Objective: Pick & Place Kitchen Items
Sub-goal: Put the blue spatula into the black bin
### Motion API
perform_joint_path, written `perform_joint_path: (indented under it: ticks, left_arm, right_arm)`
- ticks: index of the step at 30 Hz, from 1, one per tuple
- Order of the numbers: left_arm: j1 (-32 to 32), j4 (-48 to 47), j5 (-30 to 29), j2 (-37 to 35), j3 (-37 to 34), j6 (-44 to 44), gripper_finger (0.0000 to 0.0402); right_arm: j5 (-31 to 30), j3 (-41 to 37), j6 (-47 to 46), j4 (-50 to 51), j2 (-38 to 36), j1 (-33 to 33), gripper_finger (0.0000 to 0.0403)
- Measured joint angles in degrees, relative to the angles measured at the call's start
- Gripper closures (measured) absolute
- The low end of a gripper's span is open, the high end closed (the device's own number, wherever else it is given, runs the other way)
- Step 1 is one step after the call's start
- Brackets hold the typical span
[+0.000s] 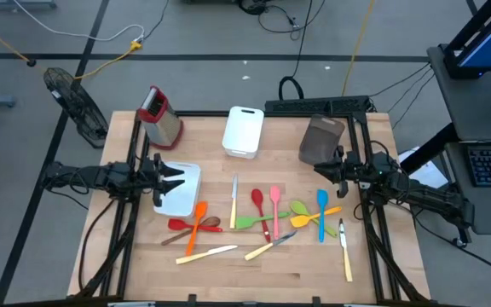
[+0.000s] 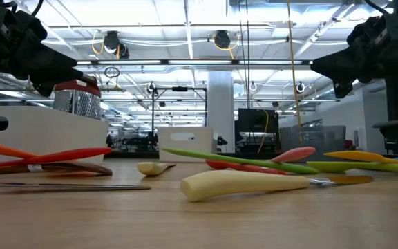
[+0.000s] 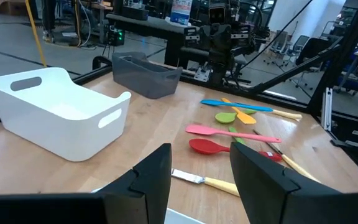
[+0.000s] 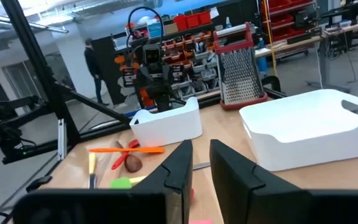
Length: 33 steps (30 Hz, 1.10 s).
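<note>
Both my arms wait up high, holding nothing.

From above, my left gripper (image 1: 176,176) hangs over a white tub (image 1: 180,194) and my right gripper (image 1: 332,165) hangs by the brown holder (image 1: 320,140); the kitchen items (image 1: 262,220) lie spread on the table (image 1: 254,273) between them. Low down, the spoons lie flat on the wood. My left wrist camera shows fingers (image 3: 151,174) apart. My right wrist camera shows fingers (image 4: 180,163) near together, a small gap, empty.
</note>
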<state>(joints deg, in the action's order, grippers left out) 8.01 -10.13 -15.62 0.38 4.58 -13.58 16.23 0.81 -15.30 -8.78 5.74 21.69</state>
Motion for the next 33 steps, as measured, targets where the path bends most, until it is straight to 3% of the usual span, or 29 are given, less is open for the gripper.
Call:
perform_joint_path:
  ticks: [7,13,20,33]
  left_arm:
    - [0.01,-0.02,-0.01,-0.01,0.0,-0.01,0.0231]
    - [0.0,-0.04,-0.05,-0.01,0.0,0.26,0.0231]
    - [0.0,-0.07,-0.04,-0.02,0.0,-0.02,0.0231]
    - [0.0,-0.09,-0.04,0.0,0.0,0.0,0.0231]
  right_arm:
    - [-1.37,0.01,0.13,-3.42,0.02,0.0,0.0353]
    - [-7.25,-0.01,-0.35,-11.9,0.02,0.0,0.0353]
    - [-5.42,-0.01,-1.83,-18.34,-0.01,-0.07,0.0355]
    - [-5.81,1.75,-11.42,-19.3,3.07,-0.04,0.0363]
